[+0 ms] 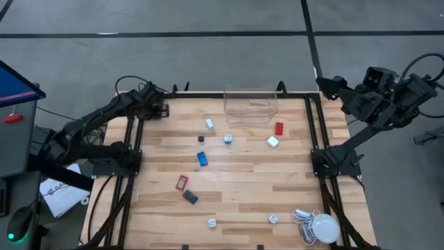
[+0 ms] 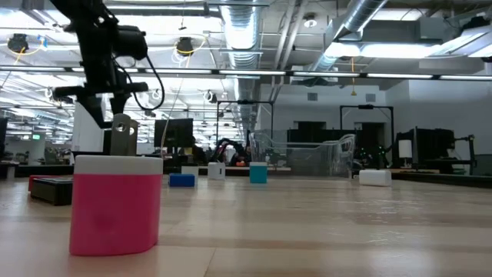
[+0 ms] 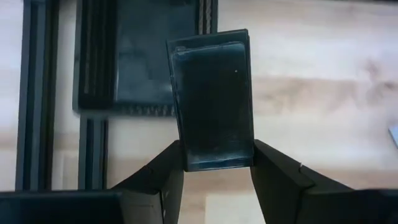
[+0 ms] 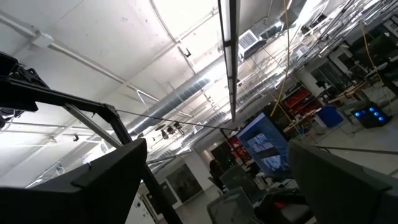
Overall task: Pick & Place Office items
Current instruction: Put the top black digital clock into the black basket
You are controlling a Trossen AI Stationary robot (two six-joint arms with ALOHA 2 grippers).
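Left claw [image 3: 214,177] grips a black block [image 3: 212,99] between its fingers over the worktop [image 3: 323,99] edge, visible only in its wrist view. Right claw [image 4: 214,186], open, points at the ceiling; remaining office items [image 1: 202,158] lie well apart.

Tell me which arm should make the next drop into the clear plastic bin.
Left. The left gripper clamps a black rectangular block over the table's edge, not far from the clear plastic bin. The right gripper is open, empty, raised off to the side and facing the ceiling.
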